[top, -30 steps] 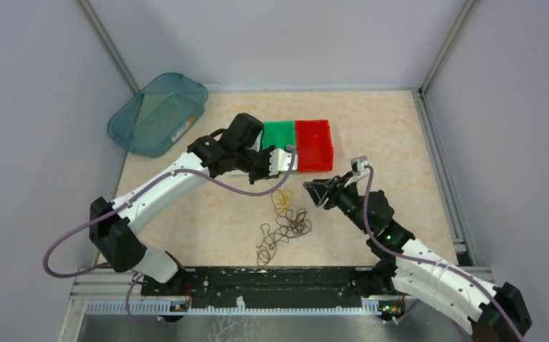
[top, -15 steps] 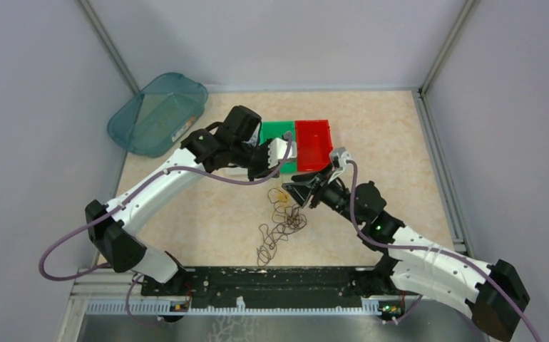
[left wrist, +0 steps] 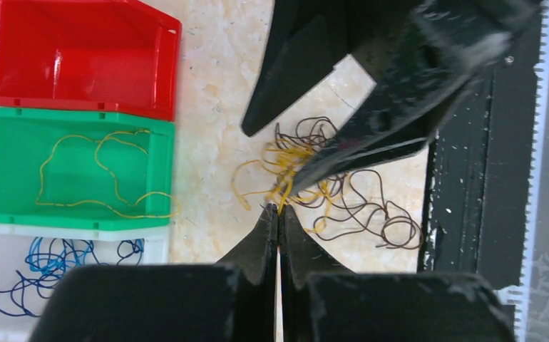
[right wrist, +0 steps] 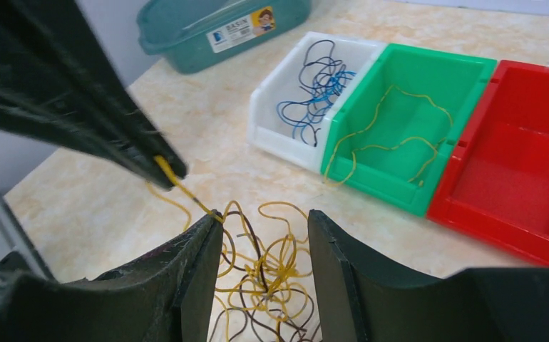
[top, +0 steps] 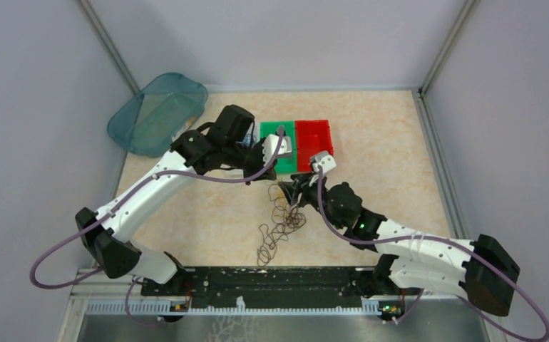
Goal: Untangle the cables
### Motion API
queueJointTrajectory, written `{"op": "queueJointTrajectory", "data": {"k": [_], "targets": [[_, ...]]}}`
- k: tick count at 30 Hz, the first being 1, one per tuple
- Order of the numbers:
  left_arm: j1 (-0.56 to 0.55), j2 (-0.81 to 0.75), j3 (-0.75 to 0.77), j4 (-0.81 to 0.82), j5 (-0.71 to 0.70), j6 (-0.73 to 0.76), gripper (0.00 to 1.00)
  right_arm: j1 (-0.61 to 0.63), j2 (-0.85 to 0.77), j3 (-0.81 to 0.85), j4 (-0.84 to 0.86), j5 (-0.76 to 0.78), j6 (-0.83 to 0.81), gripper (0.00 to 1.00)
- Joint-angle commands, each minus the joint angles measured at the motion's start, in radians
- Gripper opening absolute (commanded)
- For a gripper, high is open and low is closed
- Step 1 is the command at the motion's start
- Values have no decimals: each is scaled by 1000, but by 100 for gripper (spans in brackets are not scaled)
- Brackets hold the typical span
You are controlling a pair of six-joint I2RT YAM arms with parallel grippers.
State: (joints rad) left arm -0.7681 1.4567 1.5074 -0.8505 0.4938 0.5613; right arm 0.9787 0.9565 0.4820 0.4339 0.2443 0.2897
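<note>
We see a loose tangle of thin, curly cables [top: 280, 224], yellow bunched at its 12 o'clock end and dark brown loops trailing toward 7 o'clock. One yellow strand [right wrist: 186, 189] stretches taut, pinched in the left gripper [left wrist: 279, 211]. Toward 12 o'clock, a yellow cable [left wrist: 100, 174] curls in the green bin [right wrist: 378, 189], and blue cables [left wrist: 58, 260] lie in the white bin [right wrist: 286, 153].

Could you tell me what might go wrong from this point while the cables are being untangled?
1. The left gripper is shut on a yellow strand that runs into the tangle of yellow and brown strands; pulling may drag the whole clump along.
2. The open right gripper sits very close to the left one over the tangle, so the two could collide.
3. The strand is pinched only at the gripper's very tip and might slip out.
</note>
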Motion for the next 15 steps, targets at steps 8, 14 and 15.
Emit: {"op": "queueJointTrajectory", "data": {"k": [8, 14, 15], "targets": [[-3, -44, 13, -42, 126, -8, 0, 46, 165, 92, 217, 168, -78, 48], [-3, -49, 32, -55, 162, 4, 0, 62, 237, 75, 350, 257, -75, 47], [-3, -51, 44, -66, 171, 12, 0, 62, 247, 67, 374, 270, -73, 47]]}}
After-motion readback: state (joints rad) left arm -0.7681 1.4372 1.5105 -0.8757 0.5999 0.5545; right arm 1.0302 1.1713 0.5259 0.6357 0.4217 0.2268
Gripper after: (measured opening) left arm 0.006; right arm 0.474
